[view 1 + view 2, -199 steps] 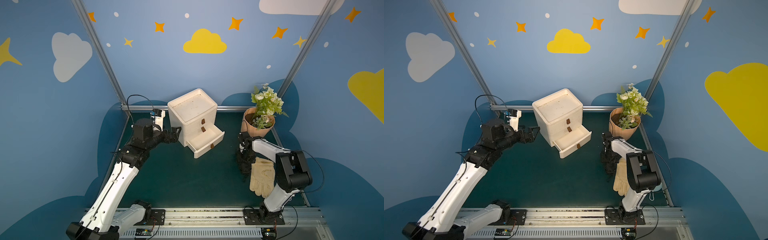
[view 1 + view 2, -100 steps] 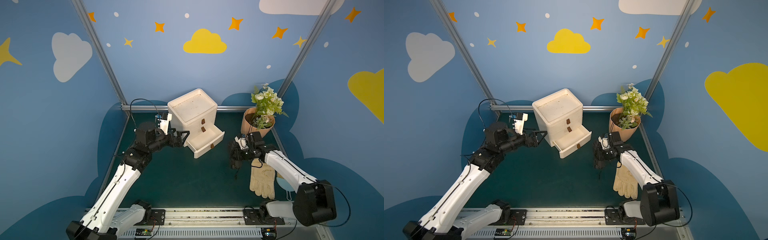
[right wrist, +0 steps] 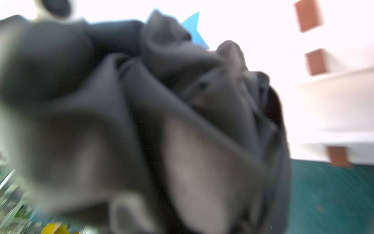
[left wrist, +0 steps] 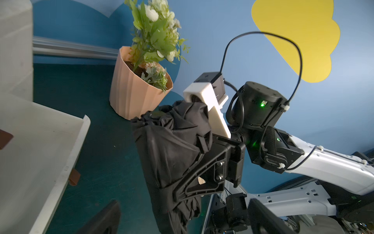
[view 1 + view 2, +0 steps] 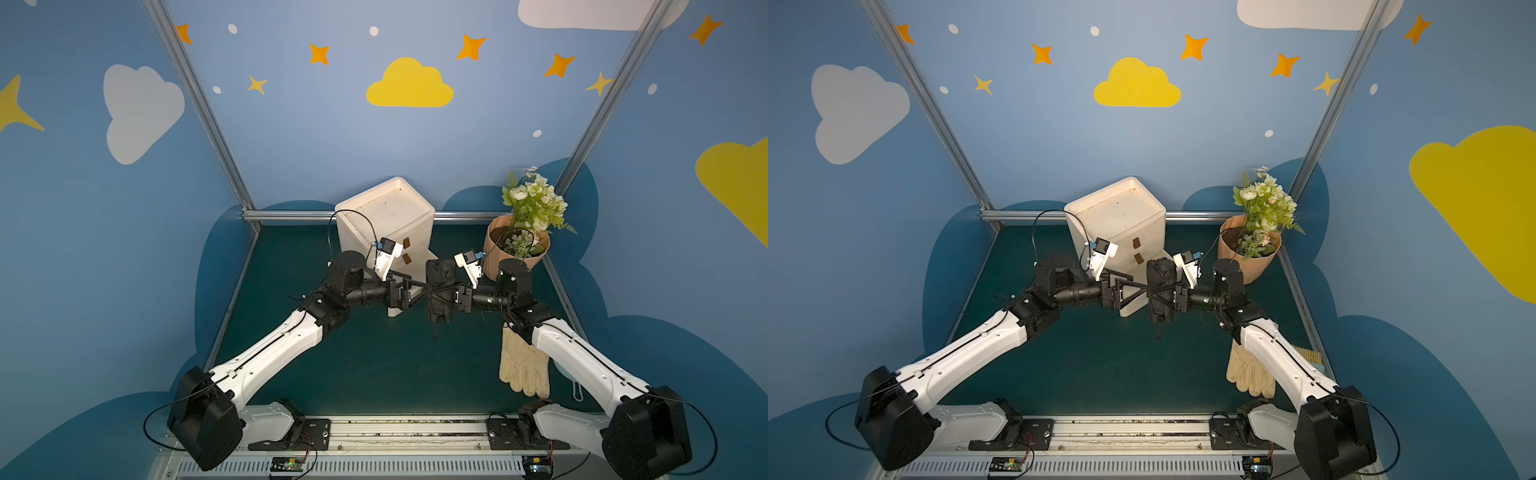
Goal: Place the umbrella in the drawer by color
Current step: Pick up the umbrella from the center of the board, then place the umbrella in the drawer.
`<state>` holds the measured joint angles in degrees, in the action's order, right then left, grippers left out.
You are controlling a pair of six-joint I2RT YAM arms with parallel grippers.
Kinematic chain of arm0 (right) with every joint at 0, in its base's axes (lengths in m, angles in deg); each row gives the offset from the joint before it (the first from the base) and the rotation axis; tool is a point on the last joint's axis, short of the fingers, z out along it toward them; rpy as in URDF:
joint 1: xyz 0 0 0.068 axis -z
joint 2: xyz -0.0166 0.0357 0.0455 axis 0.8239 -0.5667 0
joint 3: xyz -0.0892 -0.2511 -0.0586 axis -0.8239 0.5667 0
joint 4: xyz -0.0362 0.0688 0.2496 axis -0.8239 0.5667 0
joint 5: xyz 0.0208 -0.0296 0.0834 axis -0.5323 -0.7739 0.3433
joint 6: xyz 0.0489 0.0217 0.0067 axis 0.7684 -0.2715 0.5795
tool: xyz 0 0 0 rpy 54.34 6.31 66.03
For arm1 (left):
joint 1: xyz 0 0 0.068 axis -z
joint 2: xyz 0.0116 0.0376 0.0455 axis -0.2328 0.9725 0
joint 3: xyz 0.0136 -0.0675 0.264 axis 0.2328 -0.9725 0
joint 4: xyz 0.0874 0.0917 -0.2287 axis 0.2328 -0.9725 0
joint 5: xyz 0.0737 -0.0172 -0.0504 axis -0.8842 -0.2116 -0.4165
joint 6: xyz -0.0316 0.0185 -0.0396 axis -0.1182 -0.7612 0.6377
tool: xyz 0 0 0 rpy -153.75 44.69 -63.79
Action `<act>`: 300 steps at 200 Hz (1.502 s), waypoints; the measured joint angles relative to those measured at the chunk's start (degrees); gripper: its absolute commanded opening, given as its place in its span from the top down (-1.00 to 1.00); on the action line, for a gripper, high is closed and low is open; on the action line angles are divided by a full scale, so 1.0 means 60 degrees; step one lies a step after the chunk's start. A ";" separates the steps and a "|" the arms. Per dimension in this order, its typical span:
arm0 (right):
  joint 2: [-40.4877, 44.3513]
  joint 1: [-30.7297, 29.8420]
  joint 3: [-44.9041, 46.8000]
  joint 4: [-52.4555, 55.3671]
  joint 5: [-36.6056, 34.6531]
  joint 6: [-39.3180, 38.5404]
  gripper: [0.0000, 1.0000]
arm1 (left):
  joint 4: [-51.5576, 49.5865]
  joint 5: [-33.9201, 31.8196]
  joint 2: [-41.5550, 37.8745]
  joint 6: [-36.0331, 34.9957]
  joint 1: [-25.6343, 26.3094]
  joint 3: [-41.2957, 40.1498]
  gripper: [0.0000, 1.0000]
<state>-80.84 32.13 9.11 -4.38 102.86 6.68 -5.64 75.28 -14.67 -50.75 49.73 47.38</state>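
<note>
blocked: cabinet point(image 5: 386, 212) rear, pot point(image 5: 492, 253), glove point(image 5: 523, 370) (right side) | free: mat point(image 5: 353, 365) front-centre

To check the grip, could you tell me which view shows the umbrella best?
Left wrist: the umbrella is sharp and nearly whole, folded, black. Both top views show only a small dark bundle; the right wrist shows blurred fabric filling the frame.

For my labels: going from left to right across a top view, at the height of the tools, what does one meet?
left tool → umbrella → pot
</note>
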 measured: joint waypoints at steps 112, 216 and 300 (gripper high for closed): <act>-0.0066 -0.0521 -0.0251 -0.0688 0.0958 -0.0018 0.34 | 0.1628 0.0736 0.1155 0.0776 0.0310 0.0444 -0.14; 0.1071 0.0171 -0.0393 0.1424 -0.0204 -0.1249 -0.80 | -0.1198 -0.0229 0.1184 -0.0885 0.0335 0.1672 0.43; -0.0229 0.1927 0.0852 0.2499 -0.1286 -0.0532 -0.79 | -0.7544 -0.4233 0.4477 -0.5435 0.0342 0.7643 0.55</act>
<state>-82.21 43.69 14.22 10.62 95.15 3.49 -50.90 49.89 12.19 -83.36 51.79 93.24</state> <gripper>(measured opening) 0.901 0.392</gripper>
